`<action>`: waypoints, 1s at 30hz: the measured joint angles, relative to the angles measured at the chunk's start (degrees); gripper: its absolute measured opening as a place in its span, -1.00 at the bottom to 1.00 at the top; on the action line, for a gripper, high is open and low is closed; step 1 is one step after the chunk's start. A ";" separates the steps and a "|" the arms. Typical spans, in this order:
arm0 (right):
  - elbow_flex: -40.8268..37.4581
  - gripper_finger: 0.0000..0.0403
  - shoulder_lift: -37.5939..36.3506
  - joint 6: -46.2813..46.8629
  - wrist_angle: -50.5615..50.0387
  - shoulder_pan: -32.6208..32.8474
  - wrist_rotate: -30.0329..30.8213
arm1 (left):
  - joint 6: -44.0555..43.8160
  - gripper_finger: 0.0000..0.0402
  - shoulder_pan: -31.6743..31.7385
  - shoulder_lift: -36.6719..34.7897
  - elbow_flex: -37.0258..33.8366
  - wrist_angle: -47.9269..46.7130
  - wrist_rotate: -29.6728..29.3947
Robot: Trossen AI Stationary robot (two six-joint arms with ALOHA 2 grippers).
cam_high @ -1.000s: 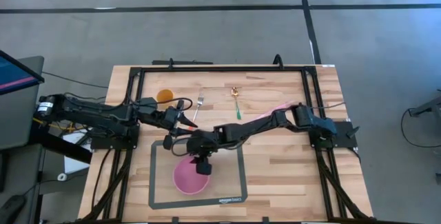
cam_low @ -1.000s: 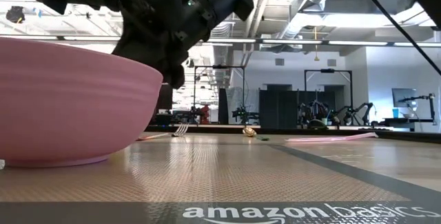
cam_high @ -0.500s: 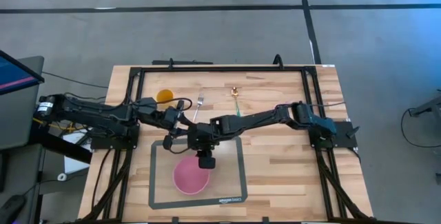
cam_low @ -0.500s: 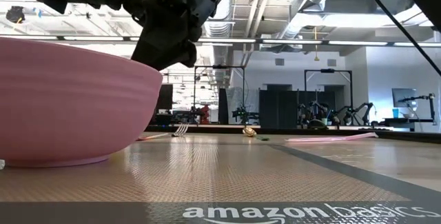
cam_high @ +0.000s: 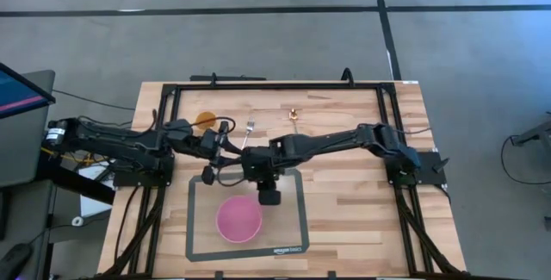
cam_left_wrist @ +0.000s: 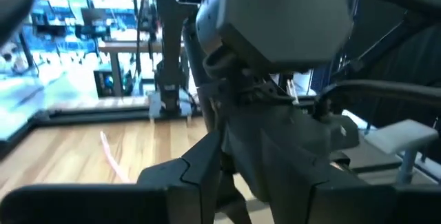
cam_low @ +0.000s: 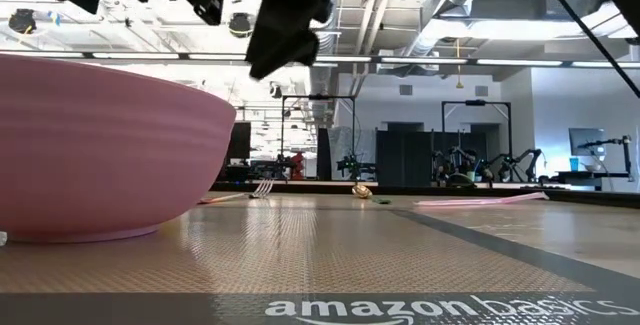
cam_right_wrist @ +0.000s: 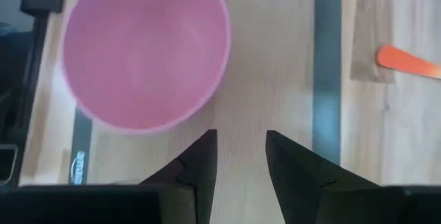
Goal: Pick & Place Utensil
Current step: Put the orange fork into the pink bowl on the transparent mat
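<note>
A pink bowl stands on a grey mat. My right gripper hangs open over the mat beside the bowl's right rim, pointing down and holding nothing. An orange utensil lies on the wood just past the mat's far edge. A fork and a gold-headed spoon lie farther back. A pink utensil shows only in the low and left wrist views. My left gripper waits by the fork, facing the right arm.
An orange disc lies near the table's far left, partly under the left arm. The right arm stretches across the middle of the table and fills the left wrist view. A black frame rims the table.
My right gripper has moved from above the pink bowl toward the table's right and far side, off the bowl, and has risen, as the low view shows. The right arm has swung toward the far edge and now covers the pink utensil. The bowl has stayed in place.
</note>
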 joint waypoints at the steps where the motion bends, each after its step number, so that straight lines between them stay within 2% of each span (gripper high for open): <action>1: -0.02 -0.41 -0.65 -0.20 -1.24 -0.11 0.27 | -0.01 -0.47 0.01 0.01 0.00 0.10 -0.01; 5: 0.22 -0.41 -5.27 -0.77 -3.92 -0.96 4.97 | -0.84 -0.47 -0.10 0.88 -0.82 -4.19 0.82; 8: -1.29 -0.41 -7.82 0.10 -5.44 -1.76 7.50 | -0.84 -0.47 0.00 0.17 -0.17 -1.00 0.45; 15: -8.73 -0.41 -16.88 0.53 -7.48 -2.49 7.89 | -0.84 -0.47 -0.05 -0.52 -0.42 -1.70 -1.01; 22: -22.39 -0.41 -28.66 5.03 -4.60 -2.59 16.63 | -0.84 -0.47 -0.03 -0.42 -0.44 -2.29 -1.73; 25: -30.71 -0.41 -33.69 6.70 -0.26 -2.69 19.11 | -0.85 -0.47 -0.03 -0.37 -0.45 -2.93 -4.52; 30: -44.32 -0.41 -43.53 9.53 7.44 -3.56 19.33 | -2.11 -0.47 -0.01 0.59 -1.92 -2.82 -11.21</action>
